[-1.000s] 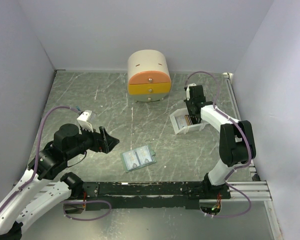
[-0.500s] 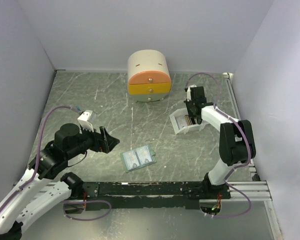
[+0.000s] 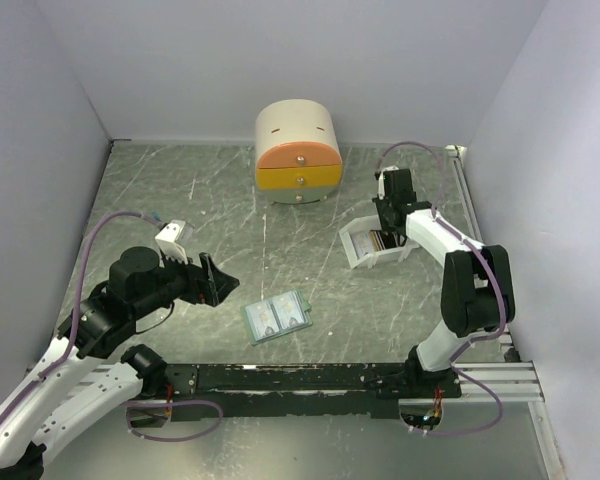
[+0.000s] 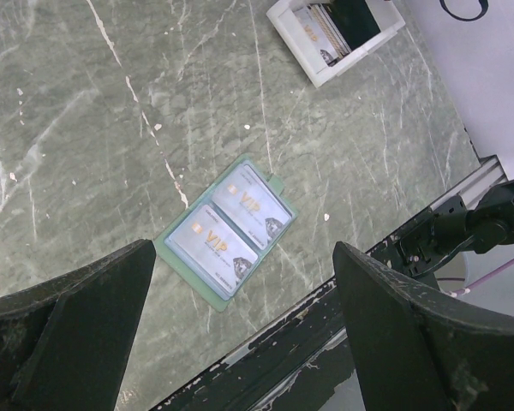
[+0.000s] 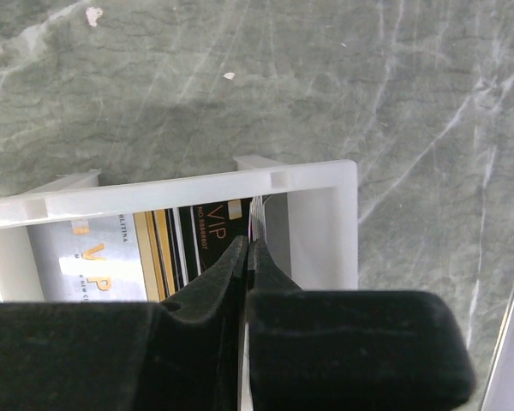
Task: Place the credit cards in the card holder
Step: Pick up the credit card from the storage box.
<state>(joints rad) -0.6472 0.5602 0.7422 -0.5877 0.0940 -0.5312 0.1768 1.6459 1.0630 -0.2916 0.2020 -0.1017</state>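
Left end effector [image 3: 212,278]: jaws wide, nothing in them, hanging above the counter [image 3: 180,190]. The card holder [image 4: 227,233] lies open and flat on the counter, below and ahead of it. In the left wrist view it's framed between the 2 fingers, untouched. 2 credit cards [image 4: 250,204] with pale VIP faces sit in its pockets, 1 each side of the fold.

Right end effector [image 5: 247,247]: jaws pressed together, tips down inside the white tray [image 5: 313,178], toward the right end in its own wrist view. The card stack [image 5: 167,244] stands on edge in that tray, packed just left of the tips and up against them: 1 pale VIP face, then dark cards with gold and white stripes. A thin pale edge lines up with the seam between the tips; can't tell if a card is actually pinched.

Surface: dark grey-green stone look with white veins and a few small white flecks [image 5: 92,13], matte, flat. The tray sits well apart from the holder, far off to the left end effector's right and beyond it.

Room: plain pale walls [image 3: 280,60] box the counter in on 3 sides. A round cream-and-orange drawer box [image 3: 298,150] stands by the back wall, beyond both end effectors and to the right one's left. A black rail [image 3: 300,378] runs along the near edge behind them, carrying the arm bases.
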